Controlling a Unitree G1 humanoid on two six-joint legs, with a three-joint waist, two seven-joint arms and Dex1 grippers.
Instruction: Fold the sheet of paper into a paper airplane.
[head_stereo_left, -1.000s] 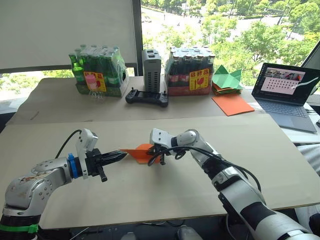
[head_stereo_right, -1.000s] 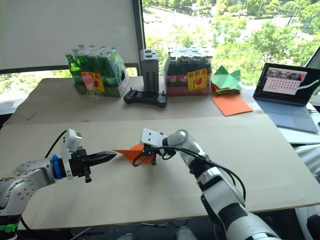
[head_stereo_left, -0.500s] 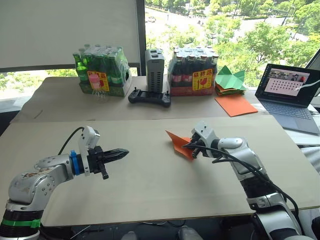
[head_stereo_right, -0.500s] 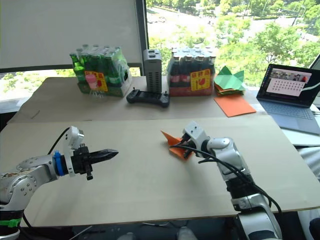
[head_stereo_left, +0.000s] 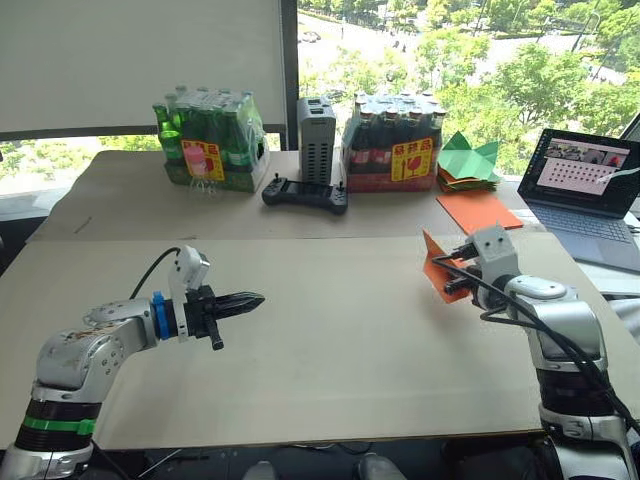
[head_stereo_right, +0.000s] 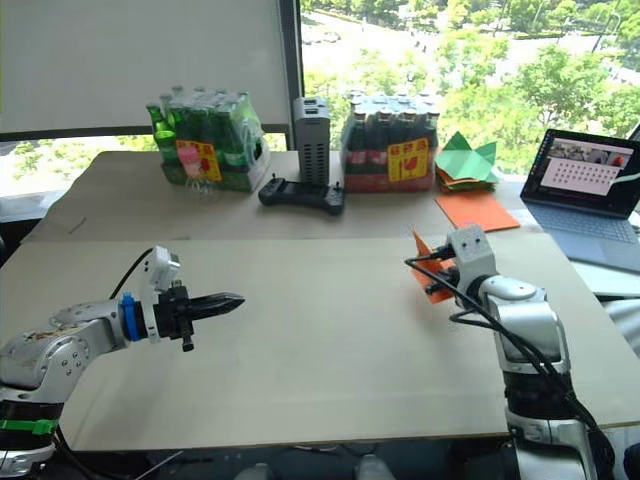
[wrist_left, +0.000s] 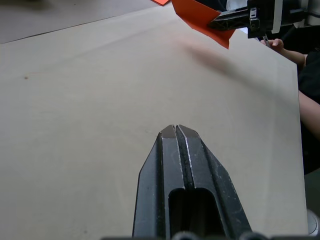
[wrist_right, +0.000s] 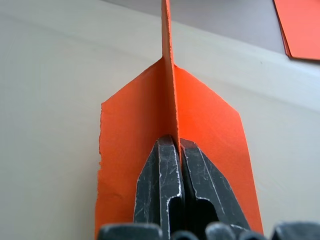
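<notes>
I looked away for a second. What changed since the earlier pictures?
The right gripper, shut on the paper airplane, carried it from the table's middle, near the left gripper, out to the robot's right and lifted it off the table. The left gripper let go of nothing; it stayed shut and empty, hovering in place. The bottle packs are unmoved.

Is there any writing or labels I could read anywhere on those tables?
Yellow-and-red labels on the green bottle pack: print too small to read.
Yellow-and-red label on the dark bottle pack: unreadable too.
Laptop screen: rows of tiny marks, illegible.
Nothing else bears text.
</notes>
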